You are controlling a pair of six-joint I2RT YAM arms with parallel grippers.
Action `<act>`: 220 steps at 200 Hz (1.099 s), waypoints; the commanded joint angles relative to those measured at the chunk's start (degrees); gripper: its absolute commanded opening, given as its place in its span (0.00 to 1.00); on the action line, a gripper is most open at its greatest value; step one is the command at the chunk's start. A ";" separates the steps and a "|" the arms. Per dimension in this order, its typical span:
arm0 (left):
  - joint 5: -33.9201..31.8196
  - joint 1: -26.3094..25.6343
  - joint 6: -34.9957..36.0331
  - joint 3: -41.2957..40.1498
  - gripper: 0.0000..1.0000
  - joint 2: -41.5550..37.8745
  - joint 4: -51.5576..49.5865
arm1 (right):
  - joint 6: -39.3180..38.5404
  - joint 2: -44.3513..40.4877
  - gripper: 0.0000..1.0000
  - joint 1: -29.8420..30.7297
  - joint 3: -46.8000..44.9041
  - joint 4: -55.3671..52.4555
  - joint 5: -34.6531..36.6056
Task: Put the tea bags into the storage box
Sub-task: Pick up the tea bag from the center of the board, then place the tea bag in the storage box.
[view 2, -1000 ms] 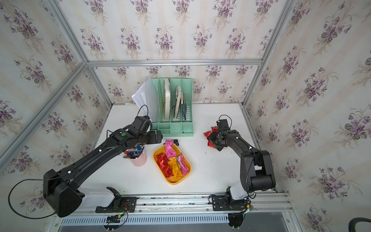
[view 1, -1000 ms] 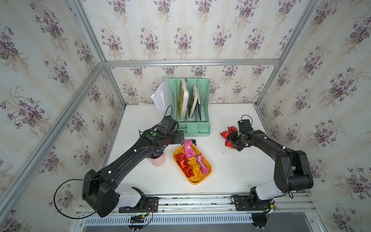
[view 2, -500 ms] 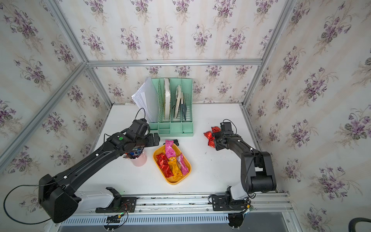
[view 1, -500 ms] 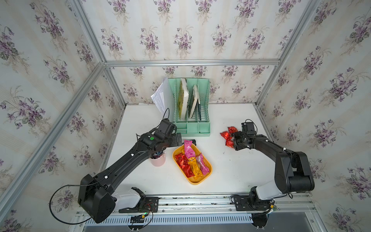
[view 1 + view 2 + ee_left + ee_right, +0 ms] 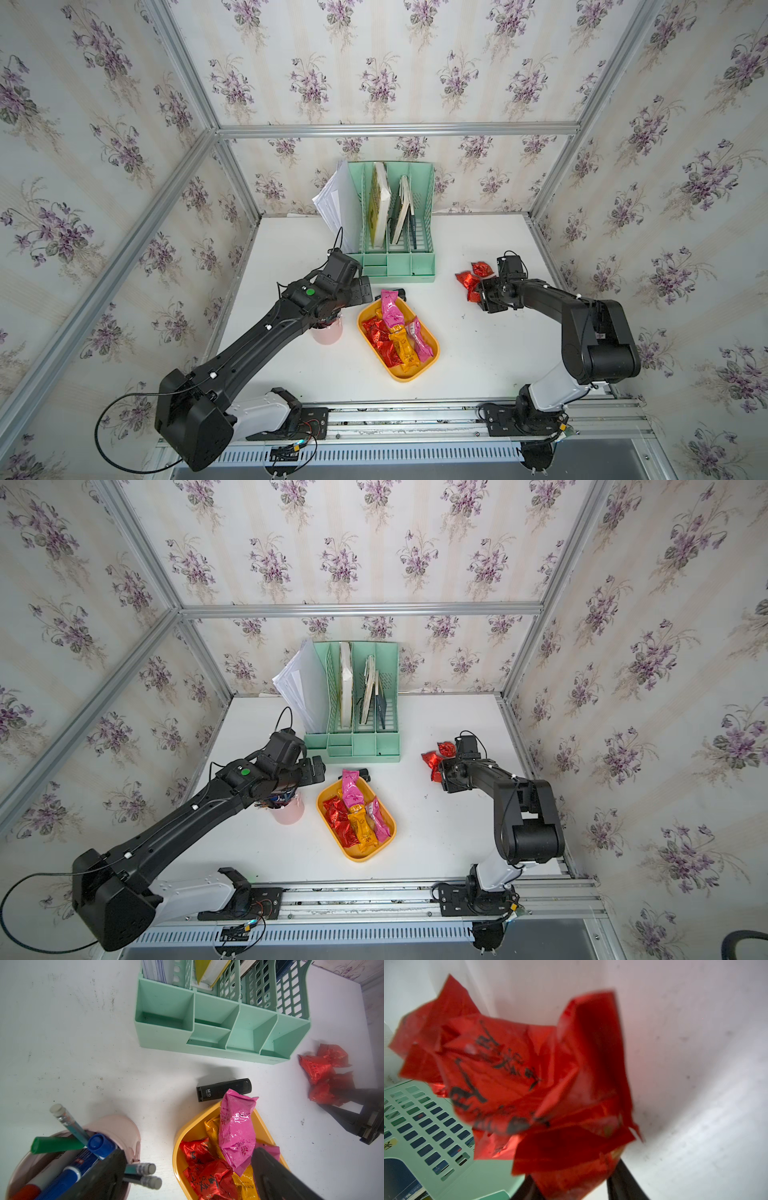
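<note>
A white worktop (image 5: 478,361) is seen from above, with flowered wallpaper on three sides. A mint-green file organizer (image 5: 395,272) holding papers and books stands at the back.

My left jaws (image 5: 365,291) hang spread wide and empty above the gap between the pink pen cup (image 5: 328,332) and the storage box (image 5: 409,374).

The storage box is a shallow yellow-orange tray near the middle of the worktop. It holds several tea bags (image 5: 392,332) in red, orange-yellow and pink. One pink tea bag (image 5: 390,307) pokes over the far rim, its tip over a small black stick-shaped item (image 5: 224,1088).

A loose cluster of red tea bags (image 5: 467,280) lies on the bare worktop to my right, well apart from the box. These are the ones not yet stored.

My right jaws (image 5: 571,1184) are down at that cluster, partly closed. The lower end of the nearest red tea bag (image 5: 560,1153) fills the gap between them, so I judge it pinched.

These sachets look very light, puffy and crinkled, with slick foil skin. I expect the foil to give and slide under pressure rather than resist. The flat crimped end looks like the surest place to hold, since the puffed middle could squirt out. A neighbour touching this one may drag along as I lift.
</note>
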 commanded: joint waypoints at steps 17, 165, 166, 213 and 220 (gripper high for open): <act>-0.40 0.06 0.55 0.44 0.99 -0.03 -0.85 | -0.87 -3.31 0.33 0.01 -1.14 -1.27 2.22; 10.61 0.85 6.65 -1.23 0.99 -2.46 -2.86 | -28.61 -25.73 0.21 18.11 -4.17 -9.64 0.05; 10.69 0.89 6.64 -1.32 0.99 -2.61 -2.89 | -28.87 -25.74 0.21 18.42 -4.10 -9.59 -0.03; 13.00 0.85 3.94 -6.18 0.99 -8.21 -3.00 | -40.87 -19.22 0.21 35.64 3.41 -11.54 -3.49; 13.03 0.85 3.47 -6.99 0.99 -9.36 -3.04 | -42.09 -17.62 0.21 38.33 4.97 -12.39 -2.81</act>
